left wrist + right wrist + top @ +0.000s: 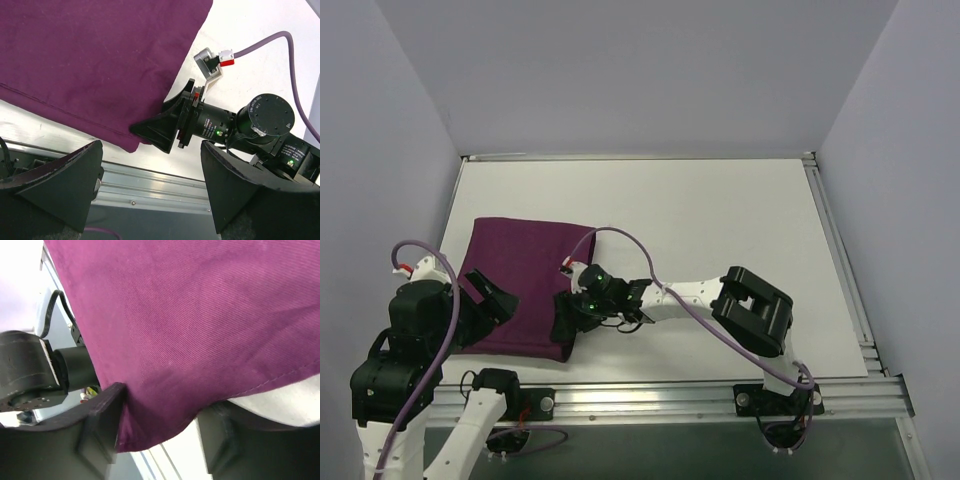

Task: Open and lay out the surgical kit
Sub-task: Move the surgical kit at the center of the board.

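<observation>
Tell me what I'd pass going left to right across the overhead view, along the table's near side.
Left arm → purple cloth wrap → right arm's fingers at the wrap's near right corner → right arm's black elbow.

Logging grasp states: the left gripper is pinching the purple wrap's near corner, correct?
No: it is the right gripper that is pinching the purple wrap at its near corner, as the right wrist view shows. The left gripper is open, holding nothing.

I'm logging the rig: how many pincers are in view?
2. The right pincer straddles the near right corner of the folded dark purple cloth wrap; the left pincer is open over its near left edge.
</observation>
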Tool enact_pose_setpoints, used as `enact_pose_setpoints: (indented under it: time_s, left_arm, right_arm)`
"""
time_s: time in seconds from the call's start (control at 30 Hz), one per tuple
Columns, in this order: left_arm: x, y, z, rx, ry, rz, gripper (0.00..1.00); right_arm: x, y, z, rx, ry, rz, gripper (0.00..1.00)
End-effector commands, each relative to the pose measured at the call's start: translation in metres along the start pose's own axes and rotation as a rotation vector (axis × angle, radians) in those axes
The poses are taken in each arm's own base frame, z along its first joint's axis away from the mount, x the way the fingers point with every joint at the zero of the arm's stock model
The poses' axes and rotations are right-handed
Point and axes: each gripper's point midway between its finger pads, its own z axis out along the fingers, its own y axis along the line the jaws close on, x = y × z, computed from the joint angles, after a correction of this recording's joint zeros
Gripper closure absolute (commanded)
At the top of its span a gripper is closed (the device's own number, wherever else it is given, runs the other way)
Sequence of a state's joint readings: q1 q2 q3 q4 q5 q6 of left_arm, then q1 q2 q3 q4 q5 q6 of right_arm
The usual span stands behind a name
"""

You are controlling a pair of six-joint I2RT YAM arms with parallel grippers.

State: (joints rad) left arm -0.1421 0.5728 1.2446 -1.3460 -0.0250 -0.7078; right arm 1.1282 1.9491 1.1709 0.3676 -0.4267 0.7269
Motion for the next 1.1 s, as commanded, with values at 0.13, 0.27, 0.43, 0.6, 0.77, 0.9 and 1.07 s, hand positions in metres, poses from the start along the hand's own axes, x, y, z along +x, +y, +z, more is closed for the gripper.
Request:
enact_pose_setpoints:
  time_s: [0.13, 0.27, 0.43, 0.6, 0.77, 0.9, 1.07]
  left_arm:
    - [-0.007, -0.005, -0.002, 0.015, -0.012, 0.018, 0.12]
    - [-0.009, -0.010, 0.002, 0.021, -0.005, 0.031, 0.13]
    - [-0.012, -0.013, 0.020, -0.023, 0.061, 0.061, 0.16]
    - [-0.023, -0.026, 0.034, -0.025, 0.089, 0.063, 0.18]
    - [-0.026, -0.042, 0.053, 0.000, 0.143, 0.047, 0.20]
    - [-0.028, -0.054, 0.070, 0.017, 0.181, 0.030, 0.22]
    - [-0.044, -0.068, 0.098, -0.004, 0.206, 0.024, 0.22]
  right_arm:
    - [-0.006, -0.007, -0.002, -0.006, 0.015, 0.030, 0.72]
    - [-0.014, -0.025, -0.019, 0.046, -0.013, 0.042, 0.73]
    - [-0.037, -0.071, -0.052, 0.161, -0.064, 0.048, 0.78]
    - [-0.056, -0.128, -0.099, 0.373, -0.045, 0.017, 0.96]
    - [-0.089, -0.220, -0.161, 0.572, -0.020, 0.051, 0.98]
    - [-0.127, -0.264, -0.181, 0.615, -0.036, 0.025, 0.76]
    - [-0.202, -0.261, -0.196, 0.634, -0.148, 0.014, 0.43]
